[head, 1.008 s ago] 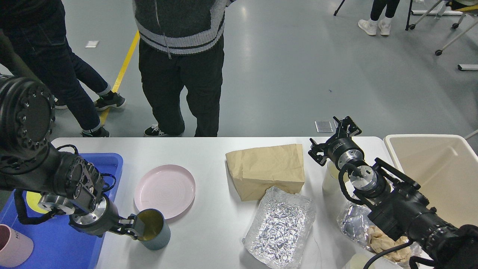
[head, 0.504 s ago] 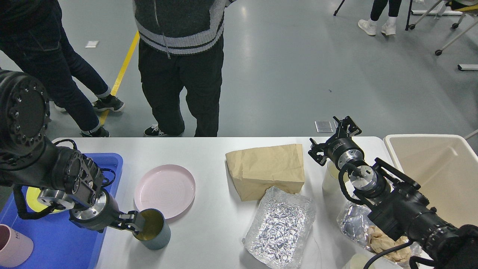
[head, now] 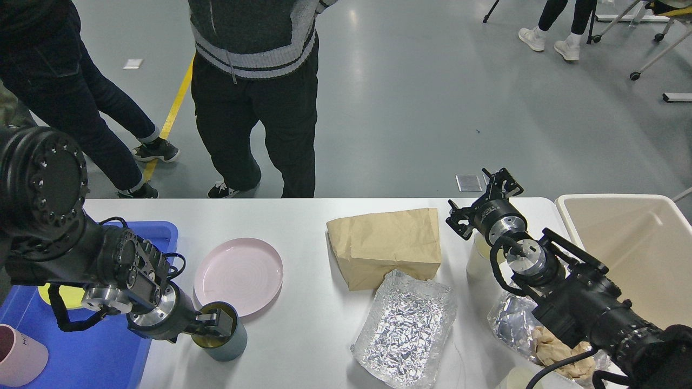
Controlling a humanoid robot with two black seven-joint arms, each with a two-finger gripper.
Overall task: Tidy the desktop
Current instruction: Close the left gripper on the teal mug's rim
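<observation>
Table [head: 313, 227] mostly uncleared: plate [head: 238, 276], bag [head: 385, 244], foil [head: 404, 329] left. Your left gripper [head: 218, 324] reaches into cup [head: 224, 343] at 7 o'clock; right gripper [head: 483, 202] unclear.

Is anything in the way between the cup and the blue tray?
Nothing visible. The cup sits right beside the blue tray, with only the left gripper reaching into its mouth.

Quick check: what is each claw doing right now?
Left claw: at the grey cup's rim, one finger inside; grip cannot be told.
Right claw: open, empty.
</observation>
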